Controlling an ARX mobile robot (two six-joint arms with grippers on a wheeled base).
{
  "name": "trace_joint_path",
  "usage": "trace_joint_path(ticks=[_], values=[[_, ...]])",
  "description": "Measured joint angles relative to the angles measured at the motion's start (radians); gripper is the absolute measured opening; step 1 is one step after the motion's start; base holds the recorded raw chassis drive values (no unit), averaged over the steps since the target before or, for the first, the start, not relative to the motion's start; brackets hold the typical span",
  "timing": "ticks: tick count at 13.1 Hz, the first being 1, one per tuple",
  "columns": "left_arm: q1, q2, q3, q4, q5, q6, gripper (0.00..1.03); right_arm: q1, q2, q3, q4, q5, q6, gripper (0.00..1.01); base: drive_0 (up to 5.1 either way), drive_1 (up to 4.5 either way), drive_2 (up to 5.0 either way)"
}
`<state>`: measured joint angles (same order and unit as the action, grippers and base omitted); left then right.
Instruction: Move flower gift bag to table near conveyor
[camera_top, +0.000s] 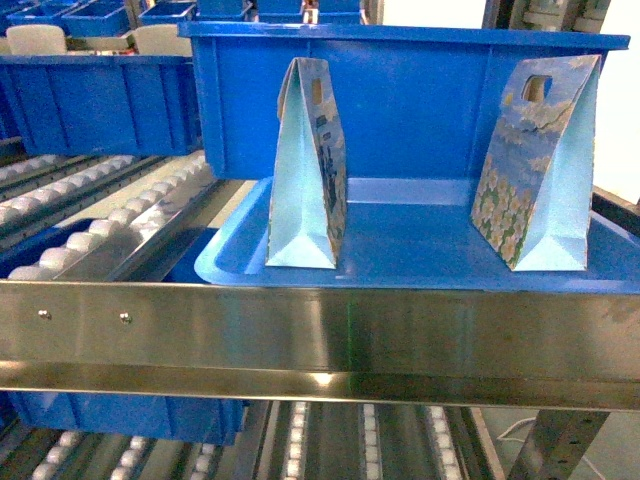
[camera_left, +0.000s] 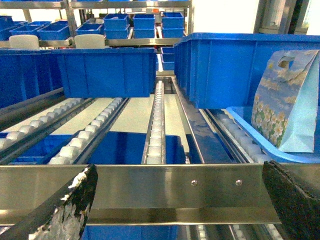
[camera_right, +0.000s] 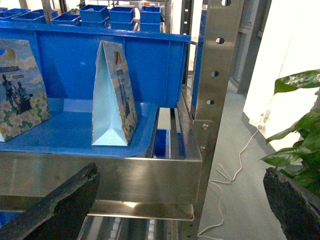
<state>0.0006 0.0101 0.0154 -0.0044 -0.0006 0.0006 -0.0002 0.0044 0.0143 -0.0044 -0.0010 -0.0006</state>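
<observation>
Both sets of fingers spread wide, empty, tips cut off at frame edges. Two flower gift bags (camera_top: 308, 170) (camera_top: 540, 165) stand upright on the blue tray (camera_top: 420, 250) behind the conveyor (camera_top: 320, 340) rail.

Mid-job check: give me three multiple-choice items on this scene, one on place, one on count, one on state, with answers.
1. The gift bags stand: A on the blue tray; B inside a bin; C on the floor.
2. Gift bags in the head view: A one; B two; C three.
3. The left tool is: A shut on a bag; B open, empty; C shut on a rail.
Answers: 1 A, both bases rest on the tray. 2 B, two stand apart. 3 B, its fingers are spread wide, holding nothing.
</observation>
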Motion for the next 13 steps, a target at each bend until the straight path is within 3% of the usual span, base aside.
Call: trace_joint_path(ticks=[10, 12, 13], values=[[0.000, 0.000, 0.000, 0.000, 0.000, 0.000, 0.98, 0.000, 0.000, 0.000, 0.000, 0.000, 0.000, 0.98, -0.1, 4.27, -4.4], [0.018, 0.005, 0.000, 0.030, 0.025, 0.001, 0.98, 0.037, 0.014, 0.000, 0.063, 0.028, -0.005, 0.98, -0.1, 4.27, -4.4], [0.068, 0.048, 0.000, 0.108, 0.068, 0.001, 0.98, 0.079, 0.088, 0.000, 0.153, 0.055, -0.018, 0.98, -0.1, 4.27, -4.4]])
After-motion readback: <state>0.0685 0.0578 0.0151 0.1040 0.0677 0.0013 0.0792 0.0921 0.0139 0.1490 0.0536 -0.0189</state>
